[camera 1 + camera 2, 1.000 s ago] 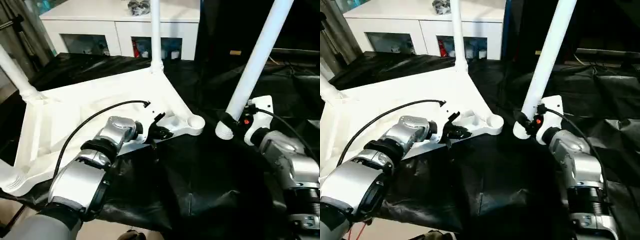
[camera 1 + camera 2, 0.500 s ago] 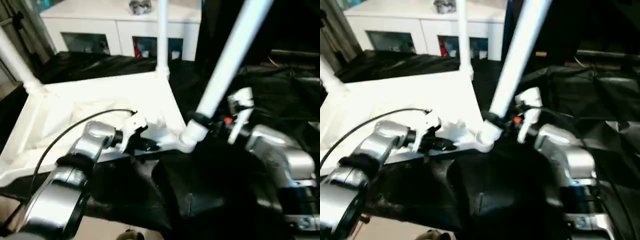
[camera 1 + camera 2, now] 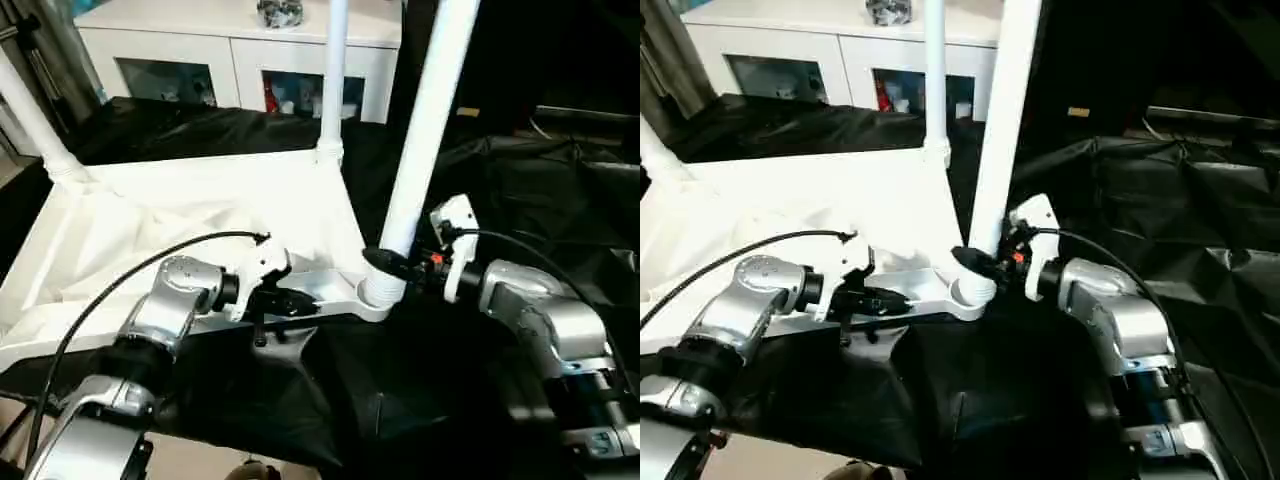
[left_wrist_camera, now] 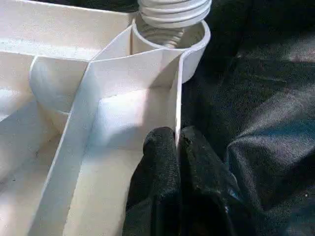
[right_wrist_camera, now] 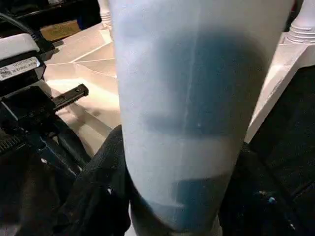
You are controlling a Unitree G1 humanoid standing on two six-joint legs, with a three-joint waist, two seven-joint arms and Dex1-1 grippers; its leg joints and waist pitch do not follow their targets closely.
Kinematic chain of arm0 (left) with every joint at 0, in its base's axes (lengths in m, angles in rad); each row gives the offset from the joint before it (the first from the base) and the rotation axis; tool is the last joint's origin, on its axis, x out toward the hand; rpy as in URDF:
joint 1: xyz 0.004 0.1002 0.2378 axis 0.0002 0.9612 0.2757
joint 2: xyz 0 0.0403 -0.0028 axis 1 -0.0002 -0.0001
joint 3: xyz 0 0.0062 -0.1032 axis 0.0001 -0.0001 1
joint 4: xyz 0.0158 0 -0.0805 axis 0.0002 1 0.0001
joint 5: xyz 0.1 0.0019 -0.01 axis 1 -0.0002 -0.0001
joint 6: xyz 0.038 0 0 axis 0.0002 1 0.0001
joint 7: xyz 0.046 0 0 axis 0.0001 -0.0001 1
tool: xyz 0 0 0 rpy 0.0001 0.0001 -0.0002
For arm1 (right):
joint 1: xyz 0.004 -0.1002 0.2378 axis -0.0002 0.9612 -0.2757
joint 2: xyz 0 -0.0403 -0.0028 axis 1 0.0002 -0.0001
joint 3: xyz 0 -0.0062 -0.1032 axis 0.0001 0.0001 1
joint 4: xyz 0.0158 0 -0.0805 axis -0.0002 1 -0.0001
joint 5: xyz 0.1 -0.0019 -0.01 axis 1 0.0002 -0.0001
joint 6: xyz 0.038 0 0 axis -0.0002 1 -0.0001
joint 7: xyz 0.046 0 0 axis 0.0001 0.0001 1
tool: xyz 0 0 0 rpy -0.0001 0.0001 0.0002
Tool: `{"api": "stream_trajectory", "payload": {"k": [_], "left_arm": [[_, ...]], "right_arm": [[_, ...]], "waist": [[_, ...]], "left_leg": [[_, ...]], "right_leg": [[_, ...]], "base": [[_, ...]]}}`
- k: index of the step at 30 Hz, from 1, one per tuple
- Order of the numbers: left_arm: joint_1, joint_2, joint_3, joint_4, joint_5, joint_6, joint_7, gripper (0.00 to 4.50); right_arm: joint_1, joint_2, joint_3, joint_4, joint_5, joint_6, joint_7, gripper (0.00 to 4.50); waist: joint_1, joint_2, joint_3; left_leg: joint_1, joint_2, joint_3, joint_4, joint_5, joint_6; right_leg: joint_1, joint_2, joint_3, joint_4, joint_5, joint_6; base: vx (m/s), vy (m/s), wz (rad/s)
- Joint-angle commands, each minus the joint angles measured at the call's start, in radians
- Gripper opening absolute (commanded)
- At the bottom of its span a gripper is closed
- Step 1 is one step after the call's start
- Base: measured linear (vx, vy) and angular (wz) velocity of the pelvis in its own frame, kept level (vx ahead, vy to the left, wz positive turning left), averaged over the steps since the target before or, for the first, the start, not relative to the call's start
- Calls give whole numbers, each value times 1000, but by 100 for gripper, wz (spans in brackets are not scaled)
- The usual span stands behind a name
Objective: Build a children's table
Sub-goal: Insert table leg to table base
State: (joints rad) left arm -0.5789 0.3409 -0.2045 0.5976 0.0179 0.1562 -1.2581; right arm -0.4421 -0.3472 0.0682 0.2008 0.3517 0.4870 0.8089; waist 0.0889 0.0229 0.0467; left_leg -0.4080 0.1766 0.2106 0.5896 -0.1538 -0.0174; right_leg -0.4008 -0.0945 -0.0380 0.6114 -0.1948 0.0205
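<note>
My left gripper (image 4: 175, 147) pinches the near rim of the upturned tabletop (image 3: 200, 220) on the black cloth (image 3: 420, 400) | my right gripper (image 3: 395, 268) clamps a leg (image 3: 420, 150), its threaded end sitting in the corner socket (image 4: 194, 42) | two more legs (image 3: 333, 80) stand upright beyond | cabinet (image 3: 230, 40) behind

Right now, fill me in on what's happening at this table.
The robot is putting a children's table together. The white top lies upside down on black sheeting. The left claw is shut on the thin wall at the top's near edge. The right claw holds a white leg low down, its threaded end at the near corner socket. Other legs stand at the corners.
</note>
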Motion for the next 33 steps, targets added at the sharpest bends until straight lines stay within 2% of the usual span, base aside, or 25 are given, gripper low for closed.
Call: {"api": "stream_trajectory", "payload": {"k": [1,5,12,16,21,22,28,29,30,32,33], "left_arm": [[19,-10,-30,16,2,27,-3,0],[8,-1,-50,4,19,64,-9,0],[-19,-1,-56,20,19,96,3,0],[-19,0,-51,18,10,99,2,0],[-17,5,-50,10,0,106,-3,0],[-17,6,-51,10,-1,107,-3,0],[-20,3,-49,9,-6,112,1,0],[-25,-1,-43,14,-9,105,16,0],[-27,-3,-40,17,-11,105,20,0],[-39,-11,-31,35,-11,95,42,0],[-39,-11,-31,35,-11,95,42,0]], "right_arm": [[-11,1,10,18,-16,-6,-9,189],[-25,21,15,59,-23,-20,-3,189],[-22,23,34,87,-20,-7,26,189],[-19,16,37,80,-20,2,39,189],[-17,1,43,100,-44,-15,45,189],[-20,7,36,118,-46,-27,37,189],[-7,35,-2,173,-11,-42,40,189],[8,48,-45,199,18,-48,30,189],[12,50,-54,203,24,-50,27,189],[54,65,-107,220,56,-71,8,189],[54,65,-107,220,56,-71,8,189]], "waist": [[-1,-17,-63],[-3,-13,-63],[-2,-15,-63],[-3,-15,-62],[-2,-15,-64],[-1,-13,-64],[-4,-13,-63],[-3,-8,-63],[-4,-9,-63],[-1,-8,-63],[-1,-10,-64]], "left_leg": [[39,54,-27,-73,-245,11],[43,55,-30,-77,-280,-13],[43,55,-30,-78,-284,-16],[46,55,-31,-79,-317,-30],[44,55,-31,-78,-293,-24],[44,55,-31,-78,-288,-23],[46,55,-31,-79,-322,-27],[47,55,-32,-80,-325,-29],[46,56,-32,-80,-329,-30],[50,56,-30,-80,-340,-32],[49,56,-31,-80,-341,-32]], "right_leg": [[27,-58,33,-73,-206,-219],[25,-56,33,-74,-226,-218],[29,-56,33,-72,-193,-226],[27,-58,34,-78,-245,-219],[28,-57,33,-73,-204,-222],[29,-56,33,-72,-193,-226],[27,-58,33,-77,-228,-228],[27,-58,33,-77,-226,-229],[27,-58,34,-78,-226,-229],[24,-57,34,-80,-217,-232],[26,-58,34,-79,-213,-233]], "base": [[0,0,0],[0,0,0],[0,0,0],[0,0,0],[0,0,0],[0,0,0],[0,0,0],[0,0,0],[0,0,0],[0,0,0],[0,0,0]]}}
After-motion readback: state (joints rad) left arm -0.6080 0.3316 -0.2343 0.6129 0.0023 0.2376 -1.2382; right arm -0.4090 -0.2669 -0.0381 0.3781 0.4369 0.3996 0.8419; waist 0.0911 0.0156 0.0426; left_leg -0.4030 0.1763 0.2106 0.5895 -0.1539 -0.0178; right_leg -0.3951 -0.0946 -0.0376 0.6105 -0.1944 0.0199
